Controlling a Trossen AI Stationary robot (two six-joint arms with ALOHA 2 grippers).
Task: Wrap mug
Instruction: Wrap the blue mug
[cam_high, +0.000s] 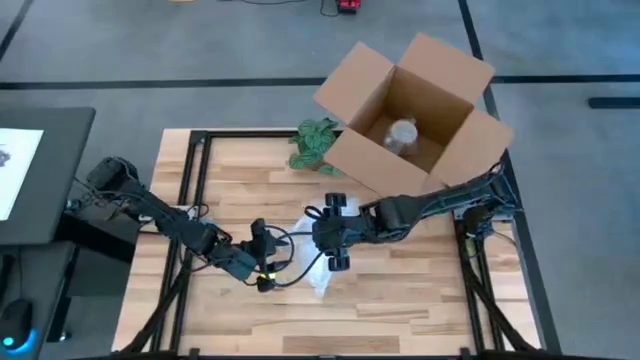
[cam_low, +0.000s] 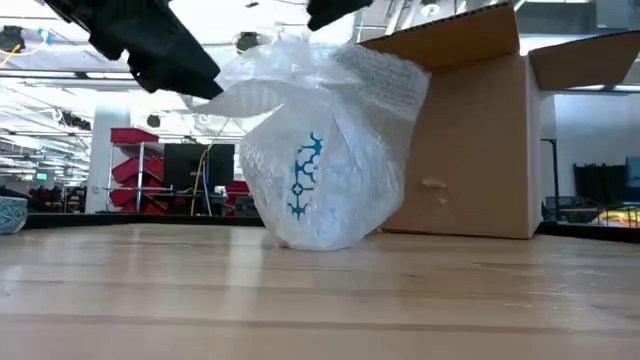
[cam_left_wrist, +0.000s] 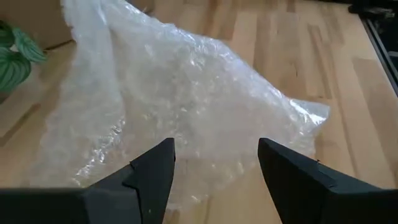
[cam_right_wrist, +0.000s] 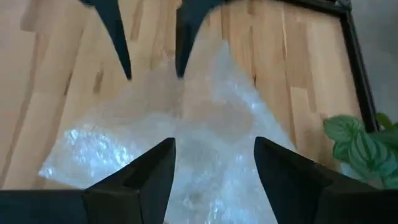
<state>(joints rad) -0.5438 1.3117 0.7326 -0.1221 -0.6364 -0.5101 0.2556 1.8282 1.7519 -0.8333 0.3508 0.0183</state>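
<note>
Table: the light wooden slatted tabletop (cam_high: 400, 300) on a black frame, which carries everything listed below.
Box: a brown cardboard carton (cam_high: 410, 110) with its flaps open, at the table's far edge on my right side; a clear rounded item lies inside, too indistinct to identify.
Wrap: a crumpled sheet of clear bubble wrap (cam_low: 320, 150), standing in a mound near the table's middle.
Mug: a white mug with a teal pattern (cam_low: 305, 180), visible through the wrap in the low view, resting on the tabletop inside the mound.
Plant: a small green leafy plant (cam_high: 315, 142), just beside the carton's near corner.
My right gripper (cam_right_wrist: 212, 163): over the wrap, fingers spread apart, nothing held between them.
My left gripper (cam_left_wrist: 216, 163): at the wrap's opposite side, fingers likewise spread wide, gripping nothing.
Bowl: a bluish patterned bowl (cam_low: 10, 213), at the low view's edge.
</note>
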